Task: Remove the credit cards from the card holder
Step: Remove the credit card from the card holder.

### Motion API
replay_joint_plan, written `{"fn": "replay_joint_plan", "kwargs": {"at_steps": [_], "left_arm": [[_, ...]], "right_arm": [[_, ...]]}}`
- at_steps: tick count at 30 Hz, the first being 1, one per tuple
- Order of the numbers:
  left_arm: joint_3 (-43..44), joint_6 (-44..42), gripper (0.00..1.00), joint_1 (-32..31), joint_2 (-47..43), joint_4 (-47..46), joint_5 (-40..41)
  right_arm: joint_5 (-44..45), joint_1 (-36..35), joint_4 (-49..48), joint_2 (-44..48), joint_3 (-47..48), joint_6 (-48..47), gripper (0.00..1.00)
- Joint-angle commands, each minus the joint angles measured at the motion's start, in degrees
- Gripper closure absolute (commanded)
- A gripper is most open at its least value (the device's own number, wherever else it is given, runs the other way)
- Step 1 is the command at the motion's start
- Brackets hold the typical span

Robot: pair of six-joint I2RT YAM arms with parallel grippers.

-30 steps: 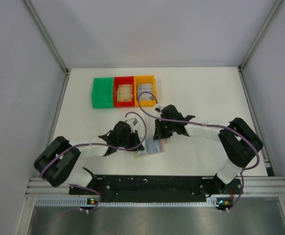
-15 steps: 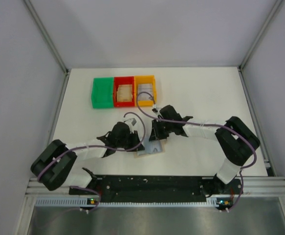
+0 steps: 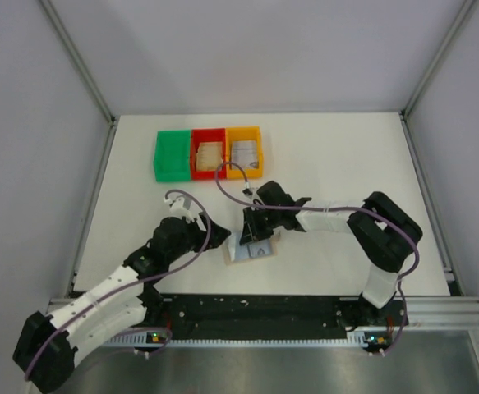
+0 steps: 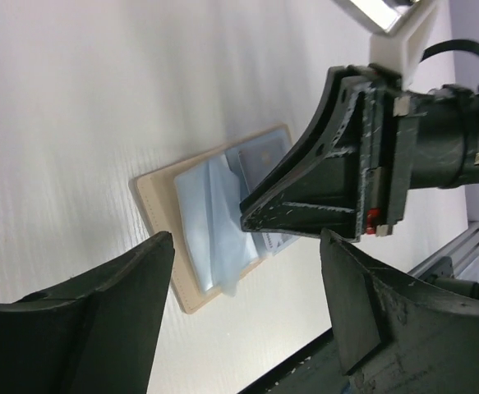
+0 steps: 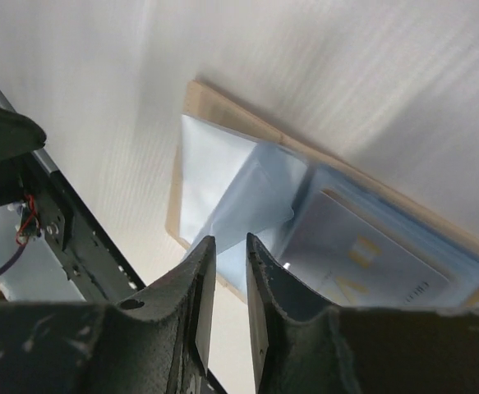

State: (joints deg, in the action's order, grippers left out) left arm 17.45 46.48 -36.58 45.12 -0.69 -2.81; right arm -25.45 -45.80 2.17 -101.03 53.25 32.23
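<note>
Card holder [image 3: 251, 248], tan leather-like bifold w/ blue-grey lining, lies open on the white tabletop [image 3: 346, 156] just ahead of the arm bases; only one gripper is at it now.

Nearest us, the left gripper [image 4: 246, 238] has pulled back off the wallet's left edge toward its base, fingers spread wide, carrying nothing. The right gripper [image 5: 225, 240] has slid in over the open lining, fingers pressed nearly together w/ a slit between; we can't tell if they pinch anything. A thin grey-silver card [image 5: 362, 254] sits in a pocket, so we judge extraction isn't finished. Farther back: green bin [image 3: 172, 156], red bin [image 3: 195, 156] w/ tan cards [image 3: 209, 154], orange bin [image 3: 244, 131] w/ grey cards [image 3: 243, 153].
</note>
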Motion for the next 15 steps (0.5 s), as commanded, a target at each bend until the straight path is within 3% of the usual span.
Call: {"fn": "replay_joint_plan", "kwargs": {"at_steps": [1,9,15], "left_arm": [[-0.5,1.9,0.23,0.2,-6.4,4.4,4.4],[1.1,2.9,0.23,0.2,-12.3,7.8,4.3],[0.8,3.3,0.23,0.2,-11.6,4.5,0.3]], "right_arm": [[-1.6,-2.4,-1.7,-1.7,5.3,0.0,0.77],[-1.4,-3.2,1.4,-3.4,9.8,-1.9,0.69],[-0.9,-2.6,3.5,-2.1,10.9,-3.8,0.6]]}}
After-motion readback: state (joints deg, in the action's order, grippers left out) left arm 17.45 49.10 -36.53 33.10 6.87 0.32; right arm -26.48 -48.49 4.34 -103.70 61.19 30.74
